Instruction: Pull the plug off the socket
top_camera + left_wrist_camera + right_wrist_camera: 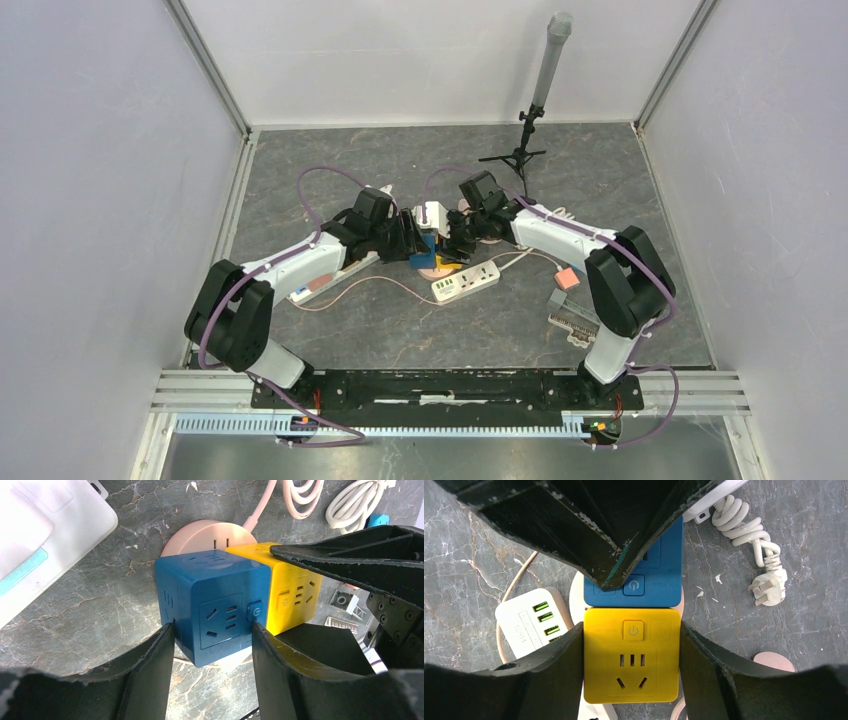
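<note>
A blue cube socket (215,605) and a yellow cube plug adapter (631,660) sit pressed face to face above a round pink socket base (200,537). My left gripper (212,635) is shut on the blue cube, one finger on each side face. My right gripper (631,650) is shut on the yellow cube in the same way. In the top view the two grippers, left (415,240) and right (458,243), meet at mid-table over the blue cube (425,247) and the yellow cube (442,262). The joint between the cubes is in plain view.
A white power strip with green ports (465,281) lies just right of the cubes. Another white strip (330,278) lies under the left arm. A coiled white cable with a plug (754,535) lies beyond. A small tripod (520,150) stands at the back; small adapters (567,278) lie right.
</note>
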`<state>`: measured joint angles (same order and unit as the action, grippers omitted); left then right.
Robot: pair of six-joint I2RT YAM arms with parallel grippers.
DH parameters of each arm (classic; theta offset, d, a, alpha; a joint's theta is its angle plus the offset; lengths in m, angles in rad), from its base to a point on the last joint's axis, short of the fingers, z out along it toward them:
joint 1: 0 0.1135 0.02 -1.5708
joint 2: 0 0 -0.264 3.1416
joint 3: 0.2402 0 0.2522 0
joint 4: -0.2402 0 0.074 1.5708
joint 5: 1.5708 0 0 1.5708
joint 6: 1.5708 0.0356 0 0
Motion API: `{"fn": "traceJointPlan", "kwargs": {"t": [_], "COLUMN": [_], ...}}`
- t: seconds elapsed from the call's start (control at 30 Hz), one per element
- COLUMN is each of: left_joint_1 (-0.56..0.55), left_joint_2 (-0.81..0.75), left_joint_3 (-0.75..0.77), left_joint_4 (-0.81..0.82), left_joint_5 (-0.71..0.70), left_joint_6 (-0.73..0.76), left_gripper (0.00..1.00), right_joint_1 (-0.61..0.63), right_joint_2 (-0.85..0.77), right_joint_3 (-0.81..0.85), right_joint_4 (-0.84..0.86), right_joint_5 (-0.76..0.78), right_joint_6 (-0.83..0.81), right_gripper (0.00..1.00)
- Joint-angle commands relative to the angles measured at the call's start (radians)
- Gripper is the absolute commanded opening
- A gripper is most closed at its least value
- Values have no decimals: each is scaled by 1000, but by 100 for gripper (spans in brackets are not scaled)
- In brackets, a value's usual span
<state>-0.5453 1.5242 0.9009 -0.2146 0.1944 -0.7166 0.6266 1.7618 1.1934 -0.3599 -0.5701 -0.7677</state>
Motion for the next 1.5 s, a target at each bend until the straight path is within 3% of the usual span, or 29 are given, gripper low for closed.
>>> {"fn": "traceJointPlan", "kwargs": {"t": [0.0, 0.1, 0.27, 0.57, 0.77, 1.03, 1.27, 1.33, 1.43, 1.47], "left_joint_1": [-3, -4, -5, -6, -9, -13, -18, -19, -19, -19], "left_joint_2": [79, 75, 74, 77, 85, 92, 99, 94, 86, 85], "left_joint_3": [-57, -54, -60, -63, -69, -71, -68, -66, -66, -64], "left_joint_4": [-118, -120, -120, -120, -120, -118, -120, -120, -120, -120], "left_joint_5": [-110, -105, -110, -117, -123, -128, -110, -107, -102, -98], "left_joint_6": [48, 49, 49, 51, 52, 51, 50, 51, 49, 51], "left_gripper": [54, 53, 52, 52, 51, 50, 51, 51, 54, 56], "right_joint_1": [70, 61, -15, 55, -8, 44, -3, -11, -11, -10], "right_joint_2": [-79, -93, -48, -59, -59, -68, -39, -35, -42, -44], "right_joint_3": [40, 47, 111, 63, 101, 48, 139, 133, 93, 74], "right_joint_4": [63, 77, 91, 36, 74, 10, -17, -8, 4, 3], "right_joint_5": [-102, -105, -293, -146, -287, -153, -169, -175, -142, -123], "right_joint_6": [13, 33, 177, 51, 155, 51, 163, 174, 161, 149], "right_gripper": [0, 0, 0, 0, 0, 0, 0, 11, 41, 46]}}
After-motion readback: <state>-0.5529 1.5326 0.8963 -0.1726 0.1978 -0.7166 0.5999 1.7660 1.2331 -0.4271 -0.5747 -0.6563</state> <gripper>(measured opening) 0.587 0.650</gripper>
